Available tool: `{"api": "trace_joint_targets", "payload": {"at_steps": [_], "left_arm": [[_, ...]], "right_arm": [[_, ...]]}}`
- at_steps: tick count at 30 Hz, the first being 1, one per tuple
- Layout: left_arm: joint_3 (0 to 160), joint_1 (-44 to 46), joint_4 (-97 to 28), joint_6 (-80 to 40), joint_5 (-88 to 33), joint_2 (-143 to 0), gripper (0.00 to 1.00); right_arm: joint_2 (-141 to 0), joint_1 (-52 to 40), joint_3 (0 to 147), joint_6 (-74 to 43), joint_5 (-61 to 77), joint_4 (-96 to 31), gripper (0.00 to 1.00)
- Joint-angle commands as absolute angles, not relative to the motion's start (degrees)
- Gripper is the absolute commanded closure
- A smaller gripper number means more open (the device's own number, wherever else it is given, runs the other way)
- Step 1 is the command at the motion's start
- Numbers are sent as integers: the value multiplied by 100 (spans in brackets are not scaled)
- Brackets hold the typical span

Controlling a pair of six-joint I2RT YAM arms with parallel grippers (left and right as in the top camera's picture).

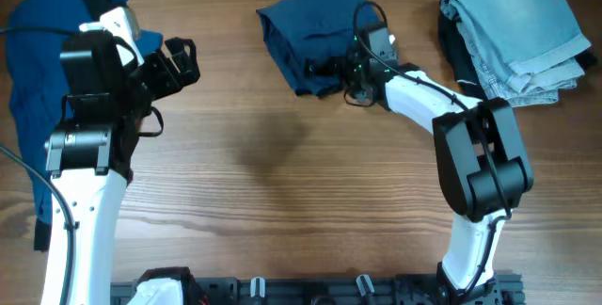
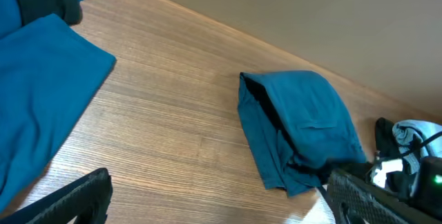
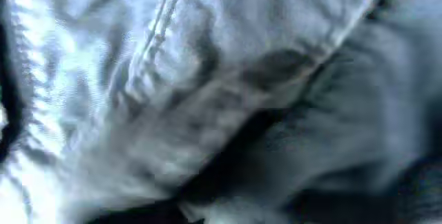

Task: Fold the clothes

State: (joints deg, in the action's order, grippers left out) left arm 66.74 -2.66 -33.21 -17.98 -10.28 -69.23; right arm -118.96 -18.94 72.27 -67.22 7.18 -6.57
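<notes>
A dark blue garment (image 1: 315, 27) lies folded at the table's far middle; it also shows in the left wrist view (image 2: 304, 124). My right gripper (image 1: 329, 68) is pressed into its front edge. The right wrist view is filled with blurred fabric (image 3: 207, 99), its fingers are hidden, and I cannot tell whether they hold the cloth. A large blue cloth (image 1: 42, 70) lies spread at the far left, also in the left wrist view (image 2: 41, 92). My left gripper (image 1: 181, 60) is open and empty above bare wood (image 2: 221, 210), between the two cloths.
Folded light blue jeans (image 1: 517, 32) lie at the far right on a dark garment (image 1: 453, 46). A dark rail (image 1: 310, 291) runs along the table's near edge. Bare wood (image 1: 282, 173) fills the middle.
</notes>
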Motion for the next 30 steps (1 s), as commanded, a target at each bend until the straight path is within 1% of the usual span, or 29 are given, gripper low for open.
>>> {"api": "trace_joint_targets", "payload": {"at_steps": [1, 4, 6, 8, 9, 10, 11, 14, 16, 18, 21, 23, 26, 28, 29, 30], "left_arm": [[6713, -290, -3308, -1848, -974, -6956, 0], [6713, -290, -3308, -1848, -974, -6956, 0], [6713, -290, -3308, -1848, -974, -6956, 0], [6713, -290, -3312, -1848, -974, -6956, 0], [6713, -290, -3319, -1848, -974, -6956, 0], [6713, -290, -3326, -1848, -974, -6956, 0], [6713, -290, -3339, -1848, -976, -6956, 0], [6713, -290, -3361, -1848, -976, -6956, 0], [6713, -290, -3395, -1848, -976, -6956, 0], [6713, -290, -3420, -1848, -976, -6963, 0], [6713, -290, -3420, -1848, -998, -7008, 0], [6713, -285, -3426, -1850, -998, -7019, 0], [6713, -285, -3435, -1848, -998, -7019, 0], [6713, -285, -3435, -1850, -998, -7019, 0], [6713, -285, -3435, -1850, -998, -7019, 0], [6713, -285, -3430, -1850, -998, -7019, 0]], "right_arm": [[-11979, -1894, 7172, -6206, 602, -646, 96], [-11979, -1890, 7172, -5653, 744, -648, 96], [-11979, -1868, 7172, -5561, 980, -762, 95], [-11979, -1835, 7172, -5830, 1223, -1068, 50], [-11979, -1815, 7172, -6270, 1253, -1411, 28], [-11979, -1800, 7172, -6499, 1299, -1621, 16], [-11979, -1776, 7172, -6672, 1428, -1874, 9], [-11979, -1765, 7172, -6812, 1745, -1935, 6], [-11979, -1765, 7172, -7081, 1990, -2010, 1], [-11979, -1765, 7172, -7111, 2309, -2056, 1], [-11979, -1765, 7172, -7026, 2539, -2475, 0], [-11979, -1765, 7172, -6615, 2591, -2738, 0], [-11924, -1767, 7172, -5852, 2862, -2762, 1], [-11740, -1826, 7172, -5111, 2875, -2622, 4], [-11616, -1874, 7172, -4591, 2904, -2377, 4], [-11522, -1914, 7172, -4425, 2864, -2171, 4]]}}
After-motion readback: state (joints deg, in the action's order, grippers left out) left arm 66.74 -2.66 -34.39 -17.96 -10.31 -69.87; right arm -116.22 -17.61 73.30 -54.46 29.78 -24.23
